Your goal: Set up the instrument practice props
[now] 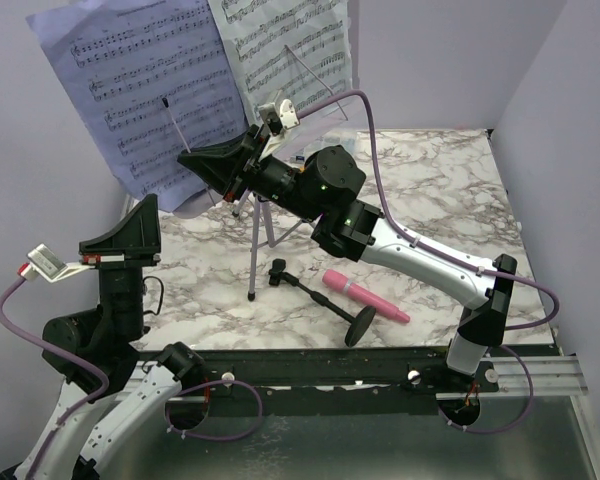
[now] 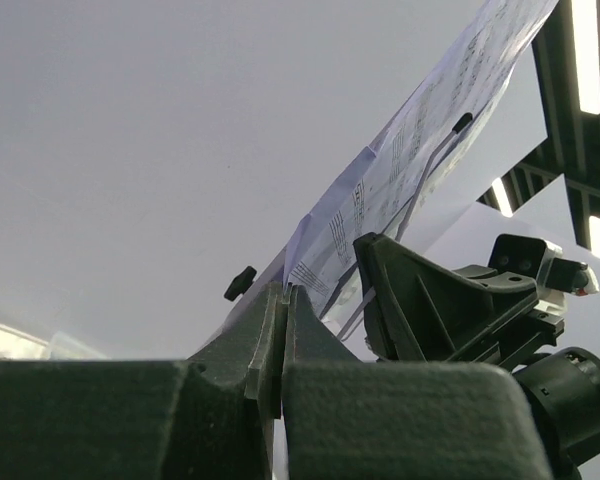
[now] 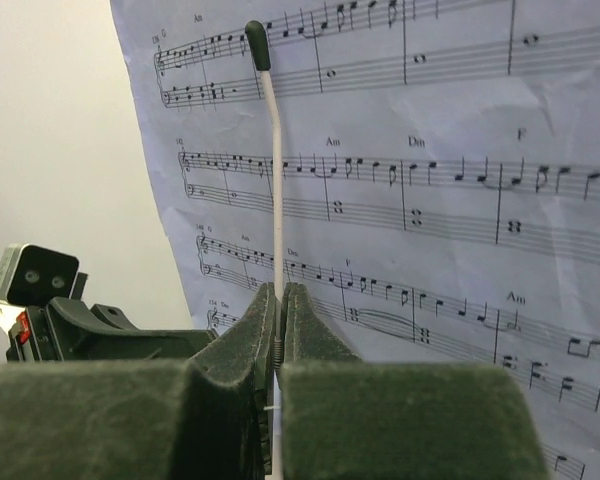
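The lavender sheet point(image 1: 140, 80) and the white sheet point(image 1: 290, 45) lean side by side on the music stand, which hides its plate. Its tripod point(image 1: 253, 250) stands on the marble table. My right gripper point(image 1: 185, 156) is shut on the stand's white wire page holder point(image 3: 276, 180) in front of the lavender sheet point(image 3: 430, 250). My left gripper point(image 1: 145, 200) points upward, its jaws closed on the lavender sheet's lower corner point(image 2: 310, 260). The pink microphone point(image 1: 365, 297) lies on the table beside its toppled black round-base stand point(image 1: 360, 325).
The marble table point(image 1: 440, 180) is enclosed by lilac walls at the back and right. The right arm point(image 1: 420, 255) crosses above the table's middle, over the microphone. A purple cable point(image 1: 375, 140) loops over it. The black rail point(image 1: 330, 365) runs along the near edge.
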Action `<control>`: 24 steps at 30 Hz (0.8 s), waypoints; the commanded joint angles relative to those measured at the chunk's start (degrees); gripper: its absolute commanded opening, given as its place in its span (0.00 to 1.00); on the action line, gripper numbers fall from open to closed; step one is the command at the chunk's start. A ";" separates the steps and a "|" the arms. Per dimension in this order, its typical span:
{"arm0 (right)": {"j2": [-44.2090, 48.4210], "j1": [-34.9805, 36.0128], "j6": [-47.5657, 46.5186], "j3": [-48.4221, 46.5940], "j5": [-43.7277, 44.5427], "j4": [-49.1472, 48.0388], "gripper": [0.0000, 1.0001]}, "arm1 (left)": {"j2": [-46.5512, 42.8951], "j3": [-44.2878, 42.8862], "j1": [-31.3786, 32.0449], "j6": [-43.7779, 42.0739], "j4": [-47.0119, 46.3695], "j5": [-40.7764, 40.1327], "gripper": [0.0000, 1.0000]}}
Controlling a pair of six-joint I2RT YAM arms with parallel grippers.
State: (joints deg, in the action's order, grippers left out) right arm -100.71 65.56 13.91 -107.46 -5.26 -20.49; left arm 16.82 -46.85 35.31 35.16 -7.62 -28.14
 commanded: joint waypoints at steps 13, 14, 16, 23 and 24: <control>0.51 0.27 0.45 -0.58 -0.54 -4.38 0.00 | -2.32 10.52 -0.33 -0.78 -18.49 1.35 0.00; 0.42 0.29 0.45 -0.56 -0.46 -4.52 0.00 | -2.23 10.63 -0.33 -0.95 -18.46 1.25 0.00; 0.26 0.34 0.50 -0.50 -0.37 -4.43 0.00 | -2.00 10.72 -0.33 -1.25 -18.40 1.50 0.00; 0.82 0.29 0.85 0.05 0.54 -2.71 0.16 | -0.93 8.48 -0.33 -2.25 -15.92 3.58 0.00; 1.14 0.25 0.92 0.55 0.30 -2.84 0.20 | -0.52 7.95 -0.33 -2.56 -15.21 3.90 0.00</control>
State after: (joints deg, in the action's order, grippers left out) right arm -100.71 65.58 14.31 -107.39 -5.21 -20.84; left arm 15.44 -36.71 35.27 34.39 -23.97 -26.98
